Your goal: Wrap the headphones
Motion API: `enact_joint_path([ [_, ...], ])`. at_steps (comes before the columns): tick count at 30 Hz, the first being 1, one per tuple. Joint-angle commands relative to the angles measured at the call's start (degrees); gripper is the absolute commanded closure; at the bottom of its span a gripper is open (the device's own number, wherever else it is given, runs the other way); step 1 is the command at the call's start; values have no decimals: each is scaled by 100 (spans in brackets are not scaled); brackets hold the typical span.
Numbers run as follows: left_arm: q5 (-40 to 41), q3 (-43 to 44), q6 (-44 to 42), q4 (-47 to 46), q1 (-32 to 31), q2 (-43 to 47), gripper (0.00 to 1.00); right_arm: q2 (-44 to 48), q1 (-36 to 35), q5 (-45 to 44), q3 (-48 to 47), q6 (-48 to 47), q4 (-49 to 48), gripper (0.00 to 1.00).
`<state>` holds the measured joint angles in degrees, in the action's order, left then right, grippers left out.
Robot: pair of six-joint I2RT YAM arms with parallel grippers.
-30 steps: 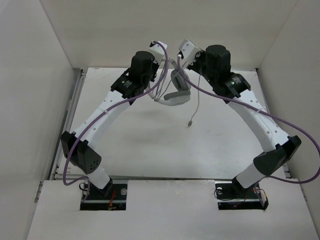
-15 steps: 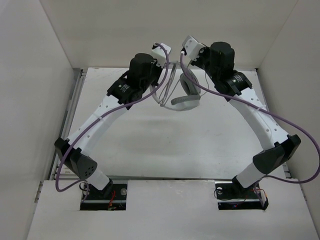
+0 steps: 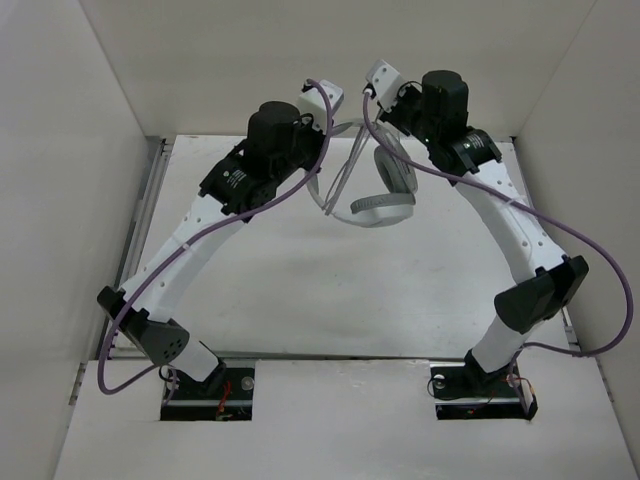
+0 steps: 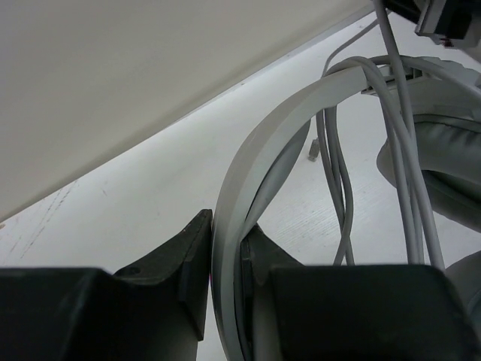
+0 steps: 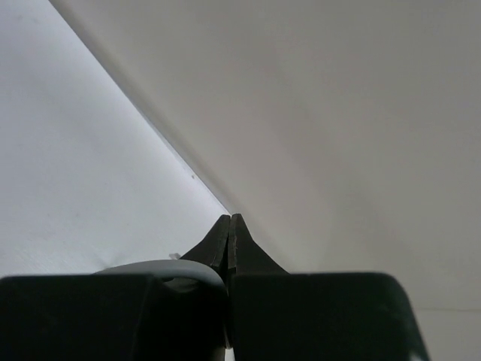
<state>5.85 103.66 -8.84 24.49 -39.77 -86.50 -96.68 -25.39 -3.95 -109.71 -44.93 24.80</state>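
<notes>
The white and grey headphones (image 3: 380, 208) hang in the air over the back of the table, between my two grippers. My left gripper (image 4: 225, 229) is shut on the curved headband (image 4: 259, 162), which runs up and to the right from its jaws. Thin grey cable loops (image 4: 342, 188) hang beside the band, with a padded earcup (image 4: 443, 169) at the right edge. My right gripper (image 5: 230, 219) is shut with its tips pressed together. A grey strand (image 5: 169, 268) curves into the seam low on its left finger. From above, the left gripper (image 3: 333, 122) and right gripper (image 3: 384, 112) are close together.
White walls enclose the table (image 3: 300, 290) at the back and on both sides, and the grippers are near the back wall (image 3: 300, 50). Thick purple arm cables (image 3: 560, 240) loop off both arms.
The headphones have swung right and turned, the lower earcup now further right. The cable end with its plug no longer dangles below them. The left wrist has risen slightly; the left elbow moved left.
</notes>
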Motion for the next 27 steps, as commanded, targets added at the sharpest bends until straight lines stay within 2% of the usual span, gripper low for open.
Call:
enact_joint_path([
  [1,-549,454,278,38,-158,546,100,-113,337,499,-664,739,33,97],
  [8,-655,708,339,126,-264,555,100,-316,390,947,-851,1099,289,92],
  [16,-831,1552,559,223,-386,327,100,-658,1013,3748,-781,3330,597,88],
  [19,-831,1745,542,232,-527,248,100,-720,1075,4751,-474,4243,185,87],
  [27,-805,2325,568,170,-615,-104,100,-931,918,6220,484,6977,-1984,79],
])
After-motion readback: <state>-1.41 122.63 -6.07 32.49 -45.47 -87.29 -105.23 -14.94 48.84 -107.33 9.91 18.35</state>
